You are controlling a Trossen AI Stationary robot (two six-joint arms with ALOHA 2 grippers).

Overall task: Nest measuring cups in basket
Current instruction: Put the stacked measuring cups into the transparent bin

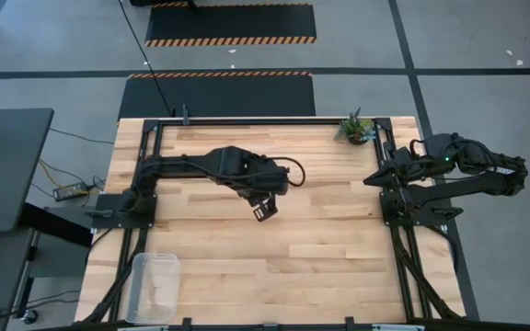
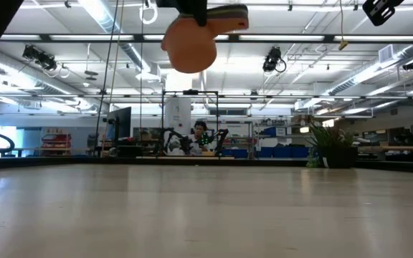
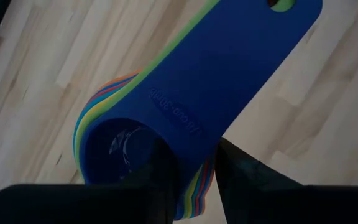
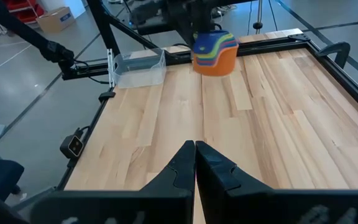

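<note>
A nested stack of measuring cups (image 3: pixel 185 93) hangs high over the middle of the table, with my left gripper (image 3: pixel 197 163) shut on it. A dark blue cup lies innermost and an orange cup (image 2: pixel 190 44) outermost, with green, yellow, red and light blue rims between. From above my left gripper (image 1: pixel 265 210) covers the stack. The stack (image 4: pixel 214 48) also shows in the right wrist view. The clear basket (image 1: pixel 153 285) stands at the table's near left corner. My right gripper (image 4: pixel 195 163) is shut and parked at the table's right edge (image 1: pixel 375 177). My left gripper holds the stack by its wall (image 3: pixel 194 146) next to the root of the handles. One finger (image 3: pixel 151 177) is inside the dark blue bowl and the other finger (image 3: pixel 244 180) is outside the stack. The fingers point steeply down. The stack hangs clear of the table, handles (image 2: pixel 228 16) sticking out sideways.
A small potted plant (image 1: pixel 355 129) stands at the table's far right corner. A black frame rail (image 1: pixel 265 120) runs along the far edge. Bare wood lies between the stack and the basket (image 4: pixel 138 67).
</note>
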